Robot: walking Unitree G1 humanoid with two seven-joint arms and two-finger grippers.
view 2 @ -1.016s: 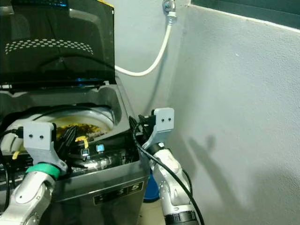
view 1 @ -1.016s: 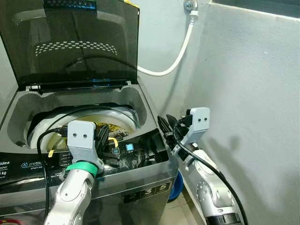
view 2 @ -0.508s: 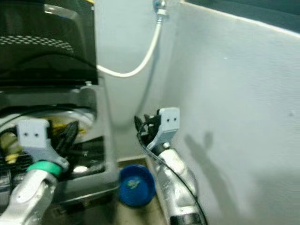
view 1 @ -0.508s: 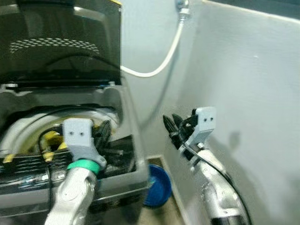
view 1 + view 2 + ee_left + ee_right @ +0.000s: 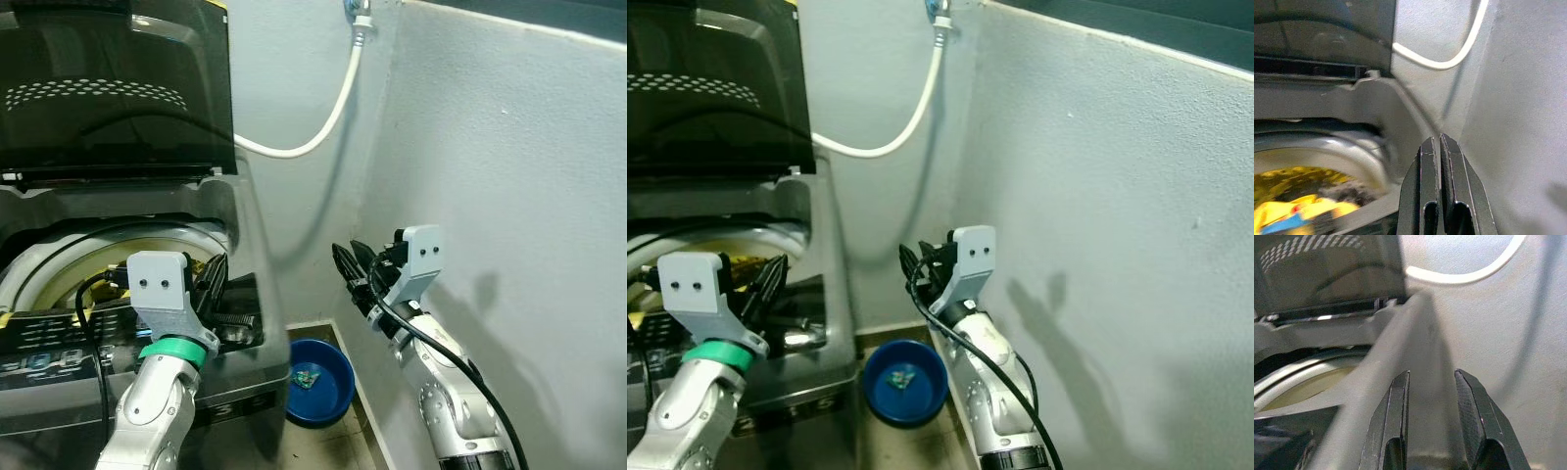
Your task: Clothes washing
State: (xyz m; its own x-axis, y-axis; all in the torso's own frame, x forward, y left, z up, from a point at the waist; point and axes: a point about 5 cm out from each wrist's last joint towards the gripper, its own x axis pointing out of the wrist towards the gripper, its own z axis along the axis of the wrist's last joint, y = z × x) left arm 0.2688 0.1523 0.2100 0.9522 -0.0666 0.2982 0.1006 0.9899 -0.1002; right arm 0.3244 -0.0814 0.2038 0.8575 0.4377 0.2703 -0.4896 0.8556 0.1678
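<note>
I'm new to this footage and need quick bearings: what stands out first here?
An open top-loading washing machine on the robot's left, its dark lid raised, yellow laundry in the drum. A blue basin sits on the floor between machine and wall. The left claw is shut over the machine; the right claw is open beside it.

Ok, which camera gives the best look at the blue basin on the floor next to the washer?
The right eye view: the blue basin shows nearly whole there, on the floor between the washing machine and the right arm, with a small object inside. The left eye view shows the same basin partly cut off by the machine's corner.
</note>
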